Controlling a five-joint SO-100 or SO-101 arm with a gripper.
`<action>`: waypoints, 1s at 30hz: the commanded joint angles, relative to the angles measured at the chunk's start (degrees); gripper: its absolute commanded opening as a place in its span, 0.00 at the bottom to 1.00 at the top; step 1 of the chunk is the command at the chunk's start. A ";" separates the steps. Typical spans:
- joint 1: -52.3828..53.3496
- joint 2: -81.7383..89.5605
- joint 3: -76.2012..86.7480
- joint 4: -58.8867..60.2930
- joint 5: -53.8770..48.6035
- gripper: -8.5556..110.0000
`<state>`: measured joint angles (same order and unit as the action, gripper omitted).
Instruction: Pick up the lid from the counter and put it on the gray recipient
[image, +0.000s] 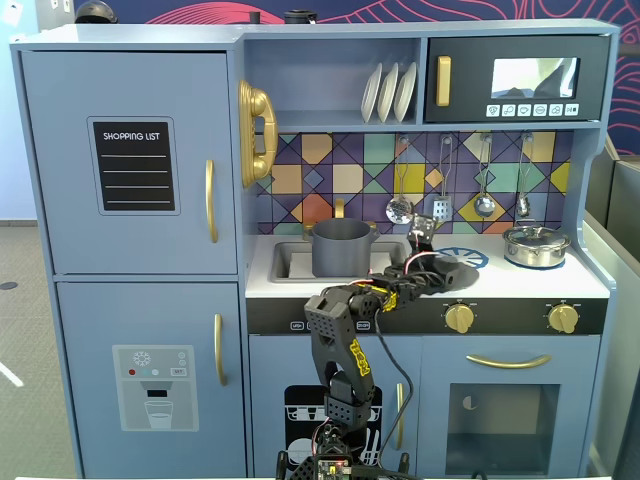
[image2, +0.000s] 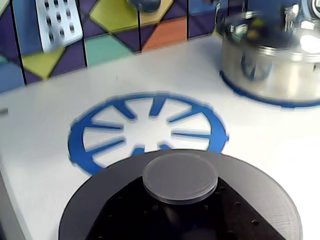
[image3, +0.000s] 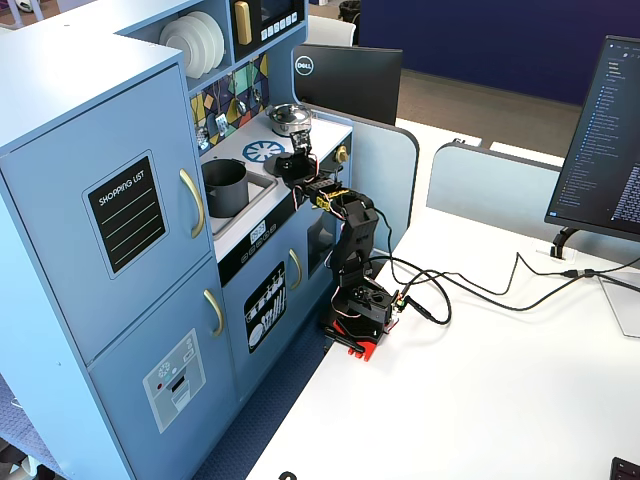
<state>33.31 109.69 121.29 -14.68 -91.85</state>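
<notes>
Lid (image2: 180, 176) at near edge of blue burner ring (image2: 150, 131), right of sink in fixed view. Gray pot (image: 341, 247) in sink (image: 285, 262). Gripper (image: 424, 240) at lid's knob; jaw state indiscernible.

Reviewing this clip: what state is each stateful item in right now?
lid: at the gripper, under the wrist camera, not on the pot.
gray pot: uncovered, standing in the sink.
silver pot: lidded, on the right burner.
gripper: at the lid's knob; opening unclear.
</notes>
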 joint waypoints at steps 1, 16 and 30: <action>0.70 7.29 -6.86 2.55 0.79 0.07; -8.00 12.48 -19.78 18.37 2.29 0.07; -24.17 11.16 -20.21 20.04 0.09 0.07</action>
<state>11.78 118.39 105.91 5.54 -90.88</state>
